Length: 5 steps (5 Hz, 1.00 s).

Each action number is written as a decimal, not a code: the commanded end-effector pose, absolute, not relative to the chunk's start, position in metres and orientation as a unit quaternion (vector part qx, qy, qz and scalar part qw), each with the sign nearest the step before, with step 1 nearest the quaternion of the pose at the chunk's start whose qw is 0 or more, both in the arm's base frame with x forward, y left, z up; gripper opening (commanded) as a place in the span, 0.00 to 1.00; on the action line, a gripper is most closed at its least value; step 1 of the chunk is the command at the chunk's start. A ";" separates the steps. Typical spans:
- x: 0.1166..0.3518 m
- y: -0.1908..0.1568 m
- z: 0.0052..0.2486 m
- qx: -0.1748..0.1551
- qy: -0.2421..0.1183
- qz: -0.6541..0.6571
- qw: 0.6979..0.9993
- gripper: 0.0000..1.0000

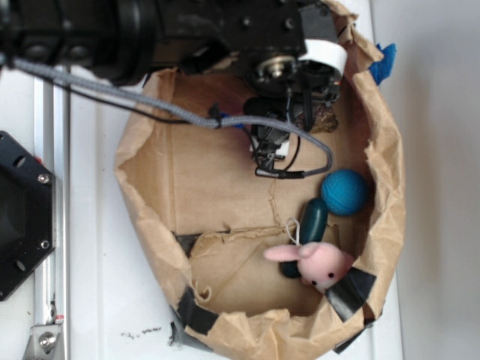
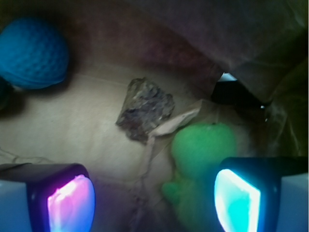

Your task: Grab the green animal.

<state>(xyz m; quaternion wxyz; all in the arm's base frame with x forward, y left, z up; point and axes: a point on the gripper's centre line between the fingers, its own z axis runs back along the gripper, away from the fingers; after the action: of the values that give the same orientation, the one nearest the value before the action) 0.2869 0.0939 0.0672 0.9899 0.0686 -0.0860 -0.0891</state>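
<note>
Fuzzy lime-green, with a smooth rounded head and stubby limbs, the green animal point(image 2: 200, 169) lies by my right pad; my gripper point(image 2: 154, 203) is spread open.

A robotics lab setup: a white table point(image 1: 90, 300) with a bolted metal rail point(image 1: 51, 187), a taped-up brown paper bin point(image 1: 386, 150) and toys for test objects.

Between my pincer point(image 2: 154, 200) fingers, toward the right one, lies the animal point(image 2: 200, 159) — a rock point(image 2: 145, 108) just beyond it, the ball point(image 2: 31, 53) far left, all in the bag point(image 1: 150, 180).
</note>
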 end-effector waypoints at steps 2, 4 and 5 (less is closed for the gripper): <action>0.300 0.111 0.066 0.103 -0.106 -0.097 0.984 1.00; 0.310 0.111 0.043 0.099 -0.082 -0.105 0.986 1.00; 0.310 0.109 0.041 0.112 -0.083 -0.112 0.984 1.00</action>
<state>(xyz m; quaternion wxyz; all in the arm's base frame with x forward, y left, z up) 0.3032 0.1111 0.0354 0.9873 0.1041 -0.0655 -0.1010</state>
